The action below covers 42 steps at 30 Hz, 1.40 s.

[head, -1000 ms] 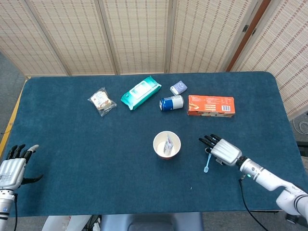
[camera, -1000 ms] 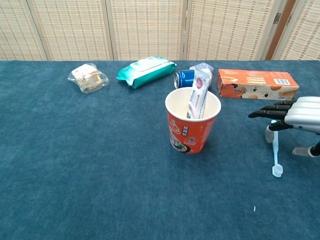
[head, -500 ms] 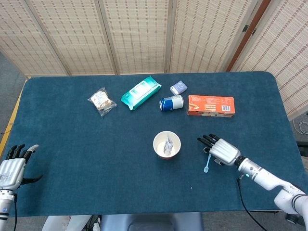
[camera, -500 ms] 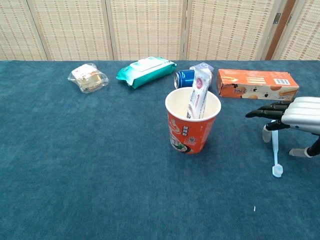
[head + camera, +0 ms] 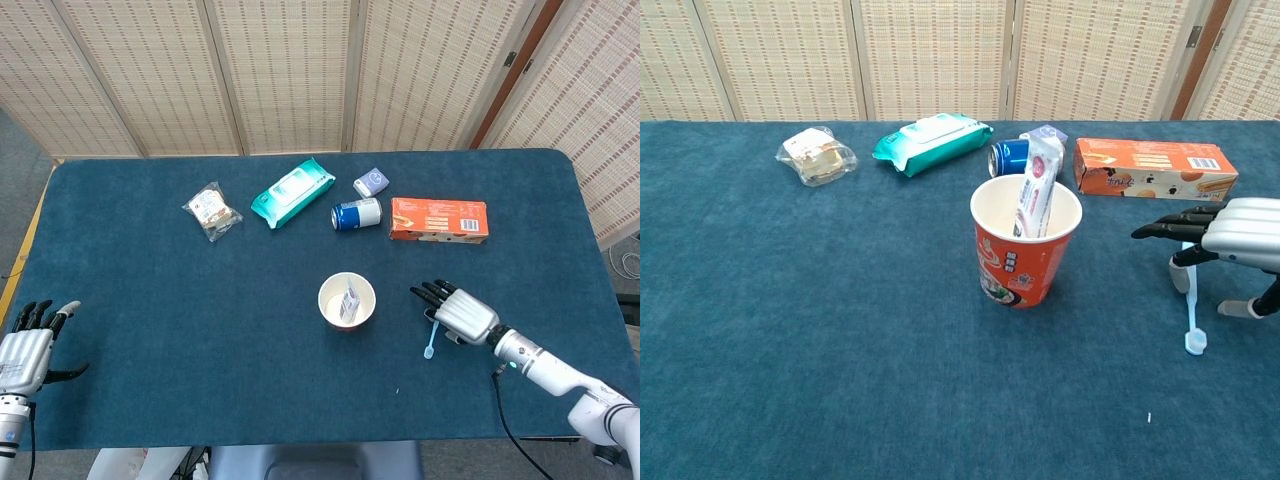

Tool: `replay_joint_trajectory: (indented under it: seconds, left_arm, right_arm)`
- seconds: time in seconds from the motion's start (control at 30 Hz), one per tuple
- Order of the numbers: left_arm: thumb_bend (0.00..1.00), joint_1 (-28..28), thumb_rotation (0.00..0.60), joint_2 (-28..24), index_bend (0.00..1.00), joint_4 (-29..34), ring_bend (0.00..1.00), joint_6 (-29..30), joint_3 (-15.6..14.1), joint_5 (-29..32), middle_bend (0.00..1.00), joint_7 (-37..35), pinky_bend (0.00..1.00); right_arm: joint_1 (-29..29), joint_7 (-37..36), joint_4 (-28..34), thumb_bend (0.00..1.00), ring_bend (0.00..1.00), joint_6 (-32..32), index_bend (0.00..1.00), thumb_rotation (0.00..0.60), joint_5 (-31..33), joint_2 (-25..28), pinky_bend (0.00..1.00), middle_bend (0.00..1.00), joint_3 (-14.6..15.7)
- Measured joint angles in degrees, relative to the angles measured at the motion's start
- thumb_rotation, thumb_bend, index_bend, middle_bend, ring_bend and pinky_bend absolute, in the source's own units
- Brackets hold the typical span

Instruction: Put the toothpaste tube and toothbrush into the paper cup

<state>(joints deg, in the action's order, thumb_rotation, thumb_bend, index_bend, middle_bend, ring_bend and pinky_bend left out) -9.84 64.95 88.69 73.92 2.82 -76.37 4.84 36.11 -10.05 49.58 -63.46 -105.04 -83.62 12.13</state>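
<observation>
A red and white paper cup (image 5: 347, 301) (image 5: 1025, 252) stands mid-table with the white toothpaste tube (image 5: 1037, 190) (image 5: 350, 300) upright inside it. To its right a pale blue toothbrush (image 5: 1190, 308) (image 5: 431, 337) lies flat on the blue cloth. My right hand (image 5: 458, 312) (image 5: 1230, 233) hovers just over the brush's far end, palm down, fingers stretched out toward the cup and holding nothing. My left hand (image 5: 27, 343) rests open at the table's near left corner, seen only in the head view.
Along the back lie a bagged snack (image 5: 212, 210), a teal wipes pack (image 5: 291, 191), a blue can (image 5: 356, 214), a small grey pouch (image 5: 371, 181) and an orange box (image 5: 438, 219). The blue table cloth (image 5: 160, 300) spreads wide to the cup's left.
My right hand has shifted very slightly toward the cup over the toothbrush. The brush, cup and left hand have stayed put.
</observation>
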Motion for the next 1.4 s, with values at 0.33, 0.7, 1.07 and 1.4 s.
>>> replay_joint_trajectory:
  seconds: [0.33,0.7,1.07,1.4]
  left_arm:
    - [0.0,0.01,0.6,-0.04,0.15,0.07,0.09,0.02,-0.02,-0.04,0.27,-0.06,0.0]
    - [0.0,0.03,0.6,-0.18,0.15,0.16,0.09,-0.03,-0.04,-0.03,0.27,-0.23,0.0]
    - [0.0,0.03,0.6,-0.28,0.15,0.29,0.09,-0.05,-0.06,-0.04,0.27,-0.24,0.0]
    - [0.0,0.03,0.6,-0.37,0.15,0.34,0.09,-0.1,-0.08,-0.05,0.27,-0.4,0.0]
  right_arm:
    - [0.16,-0.37,-0.82,0.23,0.0,0.06,0.45,0.6,0.21,-0.82,0.14,0.0,-0.03]
    - [0.47,-0.89,-2.05,0.23,0.0,0.32,0.47,0.6,0.06,-2.0,0.14,0.0,0.26]
    - [0.66,-1.27,-3.07,0.24,0.0,0.31,0.52,0.6,0.18,-3.01,0.14,0.0,0.29]
    - [0.92,-1.29,-3.34,0.26,0.0,0.44,0.55,0.6,0.44,-3.49,0.14,0.0,0.16]
